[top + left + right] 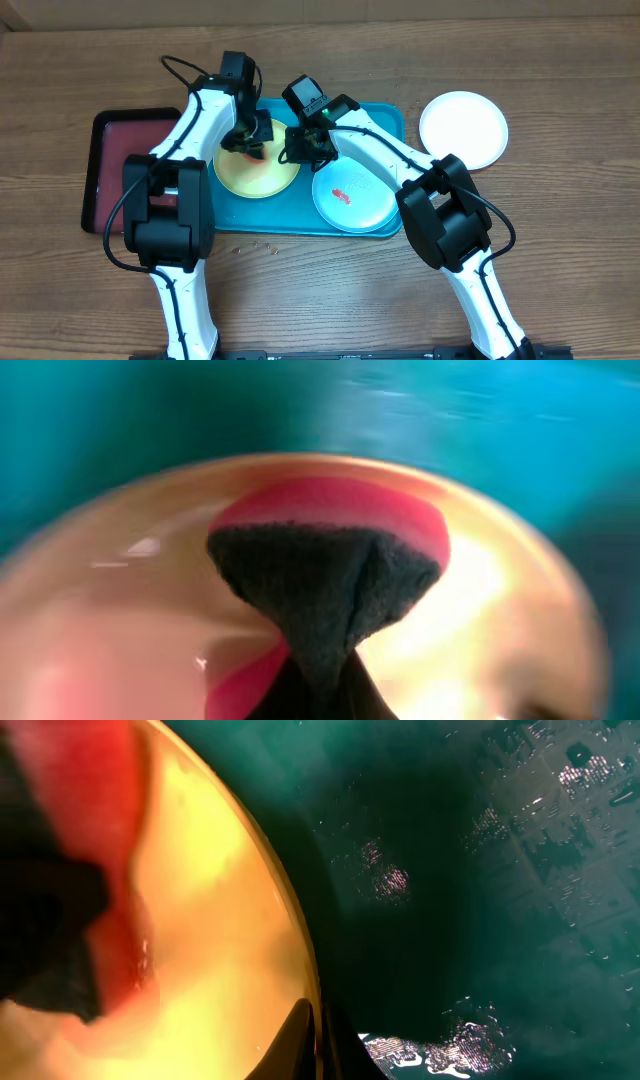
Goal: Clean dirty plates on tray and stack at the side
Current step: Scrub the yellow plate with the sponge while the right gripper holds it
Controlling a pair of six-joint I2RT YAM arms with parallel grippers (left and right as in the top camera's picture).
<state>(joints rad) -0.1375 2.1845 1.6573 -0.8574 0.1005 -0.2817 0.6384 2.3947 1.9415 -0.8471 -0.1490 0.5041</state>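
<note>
Left gripper point(249, 135): down over the yellow plate point(262, 172), jaws together on a sponge point(320, 590), dark scrub face with a pink layer behind. The sponge narrows to a pinch toward the wrist camera; the fingers themselves are not sharp. Its face sits on the plate's inner surface, upper half. Left wrist view is blurred.

Right gripper point(318, 1045): at the right rim of the same plate. Two dark tips sit close together with the rim edge between them, clamped on it as far as the wrist view shows.

Yellow plate lies in the left half of the turquoise tray point(390, 118). Mint plate point(368, 208) lies in the right half, just beside it, with a red smear point(342, 194) near its centre. White plate point(463, 130) sits off the tray on the wooden table point(560, 240), past the tray's right end. Dark red tray point(115, 150) lies left of the turquoise one, partly under the left arm.
</note>
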